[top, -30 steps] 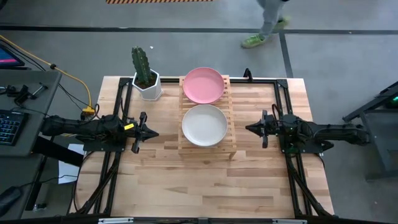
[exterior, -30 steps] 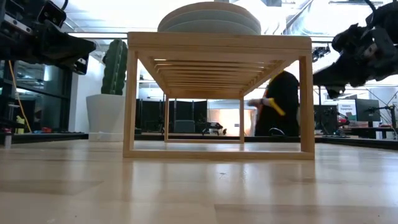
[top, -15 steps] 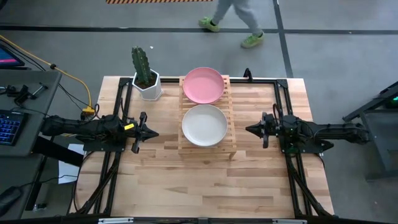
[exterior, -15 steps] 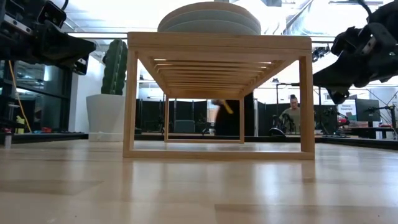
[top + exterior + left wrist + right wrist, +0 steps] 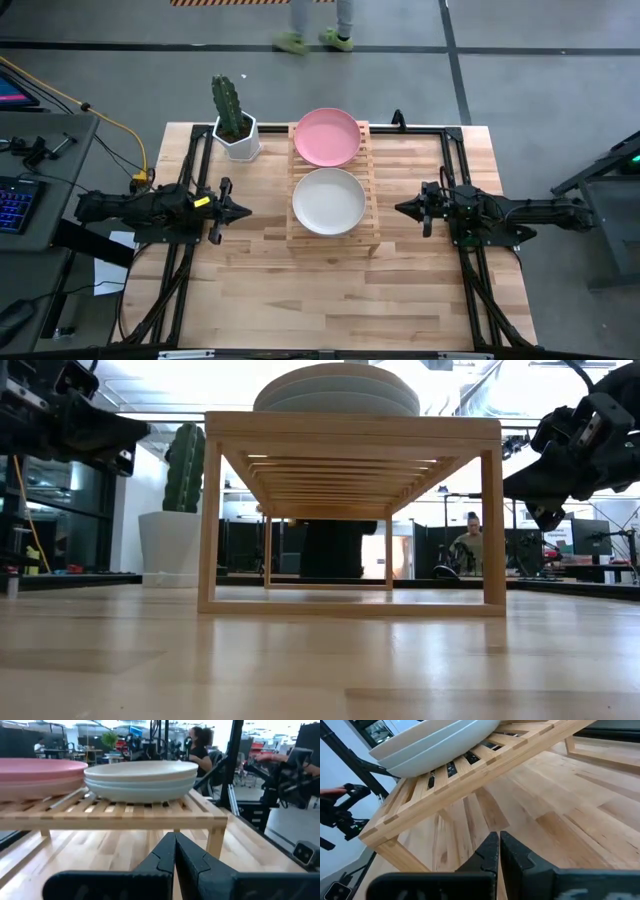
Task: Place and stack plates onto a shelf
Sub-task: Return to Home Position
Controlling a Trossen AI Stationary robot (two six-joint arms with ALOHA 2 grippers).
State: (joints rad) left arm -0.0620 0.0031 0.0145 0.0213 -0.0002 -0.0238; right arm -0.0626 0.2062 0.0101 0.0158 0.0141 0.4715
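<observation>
1. The rectangular light-wood slatted shelf [image 5: 372, 226] stands at the middle of the pale wooden table [image 5: 330, 290], raised on four corner legs, between the two arms.
2. A stack of round matte pink plates [image 5: 326, 136] sits on the far half of the shelf, next to the white pot holding a green cactus [image 5: 236, 135].
3. A stack of round matte plates with an off-white one on top [image 5: 328, 200] sits on the near half. The left wrist view shows several raised rims nested one above another [image 5: 141, 780].
4. The two stacks sit just beside each other.
5. The left gripper [image 5: 243, 211] hovers left of the shelf, fingers pressed together, holding nothing.
6. The right gripper [image 5: 400, 208] hovers right of the shelf, fingers likewise closed and empty.
</observation>
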